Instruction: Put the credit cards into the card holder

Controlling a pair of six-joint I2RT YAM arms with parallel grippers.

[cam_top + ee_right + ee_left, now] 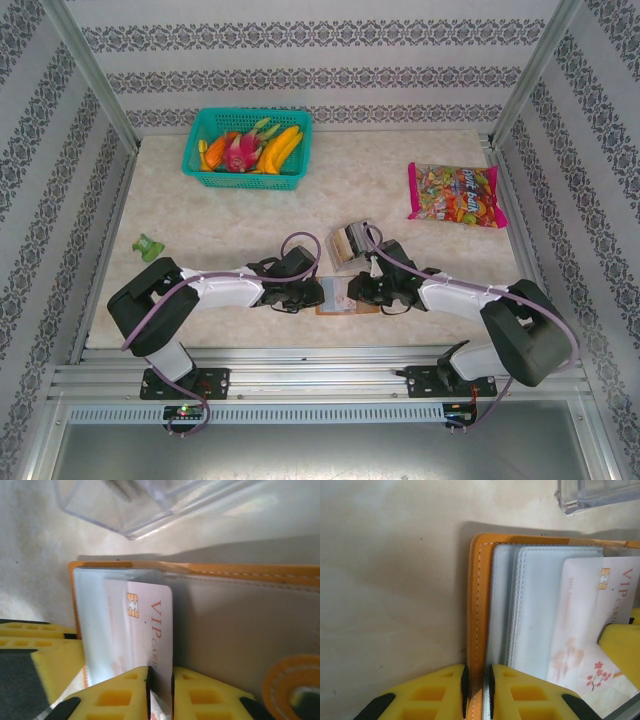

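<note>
The card holder point(345, 300), an orange-brown wallet, lies open on the table between both grippers. My left gripper point(477, 685) is shut on its orange stitched edge point(476, 605); clear inner sleeves point(540, 605) lie beside it. A white credit card point(150, 625) printed "VIP CARD" stands partly inside a clear sleeve of the card holder point(240, 630). My right gripper point(160, 686) is closing on that card's near edge. The same card point(590, 625) appears in the left wrist view, next to a yellow finger point(620, 650) of the right gripper. Other credit cards are out of view.
A clear plastic box point(350, 243) stands just behind the wallet, close to both grippers point(135, 505). A teal basket of toy fruit point(247, 145) is at the back left, a candy bag point(455, 195) at the right, a small green object point(150, 246) at the left.
</note>
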